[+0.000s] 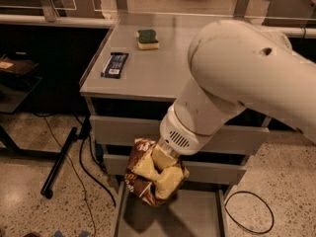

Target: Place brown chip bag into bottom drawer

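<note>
The brown chip bag (pixel 148 181), crinkled dark brown and pale yellow, hangs from my gripper (pixel 165 159) at the end of the big white arm (pixel 237 83). The gripper is shut on the bag's top and is mostly hidden by the bag and the wrist. The bag hangs in front of the middle drawer, just above the back left part of the open bottom drawer (pixel 197 216), whose flat grey floor shows beneath it. The bag is not touching the floor of the drawer.
On the grey cabinet top (pixel 148 78) lie a dark blue flat wrapper (pixel 115 64) and a green-and-yellow sponge (pixel 147 39). The two upper drawers (pixel 118 130) are shut. A black pole (pixel 59 162) leans at the left, and a cable loop (pixel 249 214) lies on the floor at the right.
</note>
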